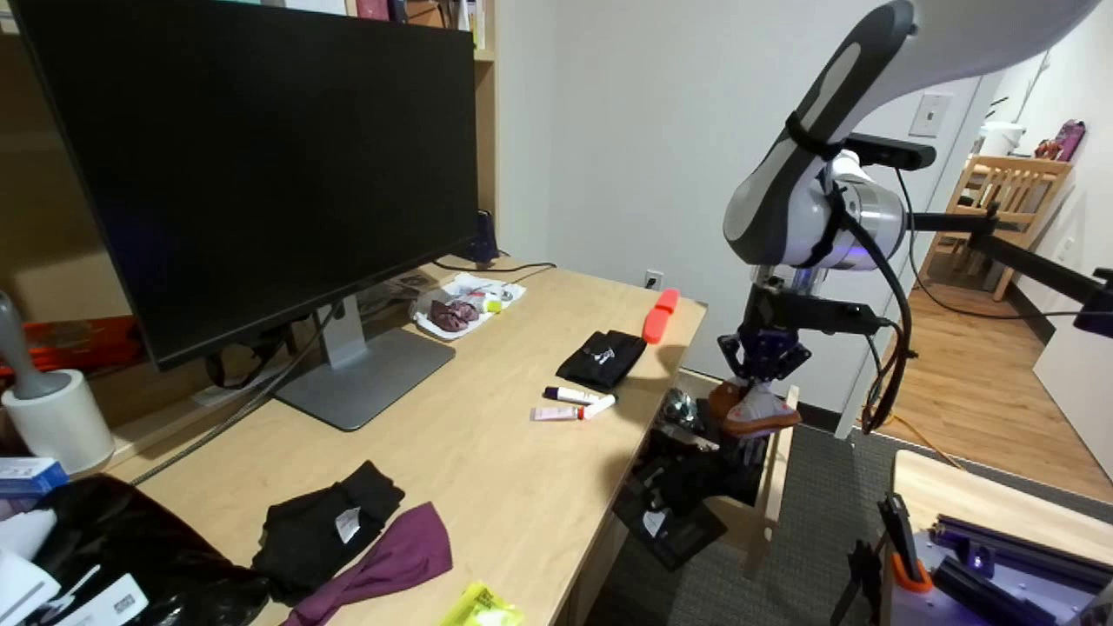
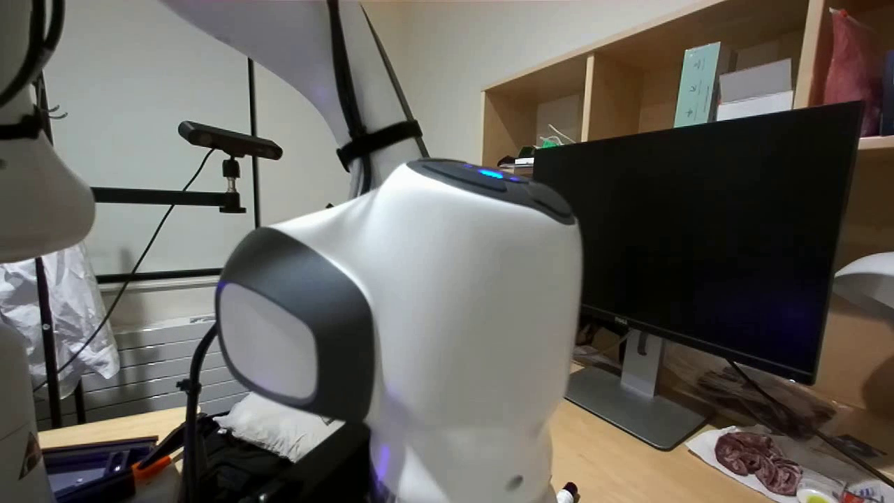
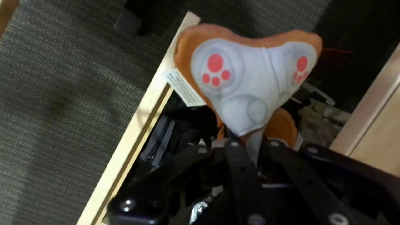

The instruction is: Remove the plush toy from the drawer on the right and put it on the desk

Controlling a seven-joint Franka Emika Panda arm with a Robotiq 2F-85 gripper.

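The plush toy point(image 1: 762, 412) is whitish with orange-brown parts. It hangs in my gripper point(image 1: 759, 377) over the open drawer point(image 1: 772, 478), beside the desk's edge. In the wrist view, the plush toy point(image 3: 250, 75) shows pink paw prints and a white tag. My gripper point(image 3: 245, 142) is shut on a narrow part of it. The drawer's wooden side point(image 3: 140, 117) runs below it, with dark items inside. The desk point(image 1: 496, 382) is a long pale wood top. It also shows in an exterior view point(image 2: 594, 454), where the gripper and toy are out of the frame.
On the desk near the drawer lie a black pouch point(image 1: 602, 358), a red case point(image 1: 661, 316) and small tubes point(image 1: 569, 396). A monitor point(image 1: 287, 174) stands at the back. Black cloth point(image 1: 326, 526) and purple cloth point(image 1: 391, 561) lie nearer. A black item point(image 1: 669, 526) hangs over the drawer's front.
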